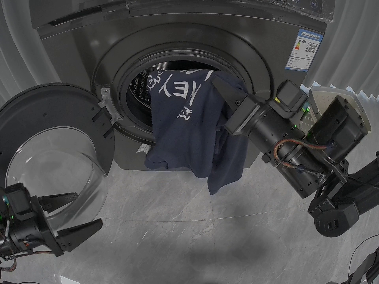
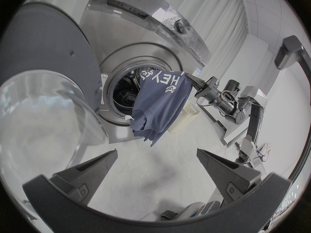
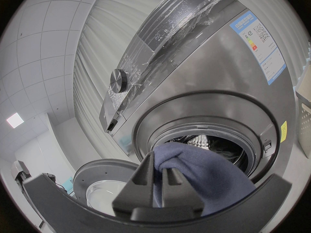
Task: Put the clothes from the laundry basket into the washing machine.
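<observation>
At frame centre, my right gripper (image 1: 218,83) pinches the navy shirt (image 1: 189,131), draped half out of the washing machine (image 1: 79,56) mouth; next, I reckon, push it deeper and release; lower left, my left gripper (image 1: 77,215) gapes empty

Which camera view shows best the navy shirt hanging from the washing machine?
The head view: the navy shirt is near and whole, draped out of the washing machine, its top pinched by the right gripper. The left wrist view shows it whole but farther off; the right wrist view, a bunched fold between the fingers.
</observation>
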